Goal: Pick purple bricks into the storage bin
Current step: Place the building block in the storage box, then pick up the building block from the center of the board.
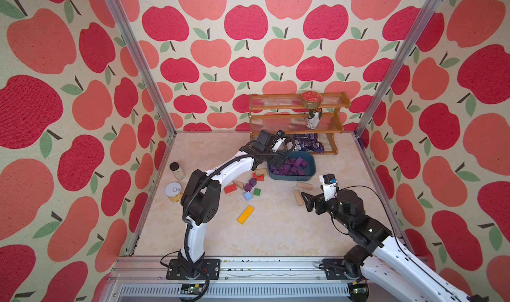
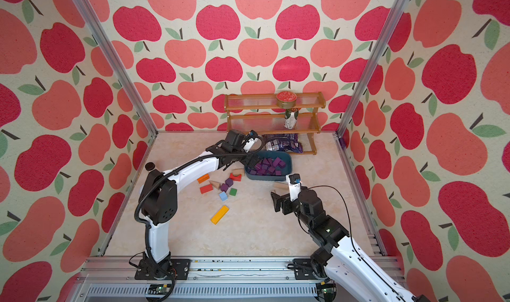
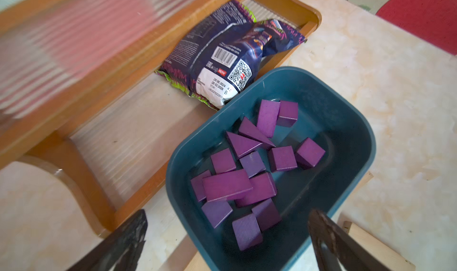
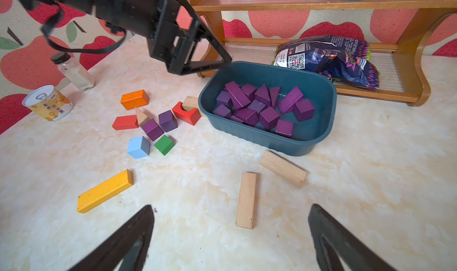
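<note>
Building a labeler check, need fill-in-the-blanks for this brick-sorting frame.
1. ____ purple cubes lie on the table outside the storage bin.
2. The left gripper hangs above the bin's rim, jaws ____.
3. The purple snack bag lies on the ____ shelf of the wooden rack.
4. The right gripper is open and holds ____.
Missing: two; open; bottom; nothing

Blurry rack (image 3: 79, 178), edge-cropped storage bin (image 3: 333, 104).

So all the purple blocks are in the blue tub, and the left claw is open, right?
Not all: two purple blocks lie on the table next to the green block, as the right wrist view shows. The others are in the blue tub, and the left claw is open.
</note>
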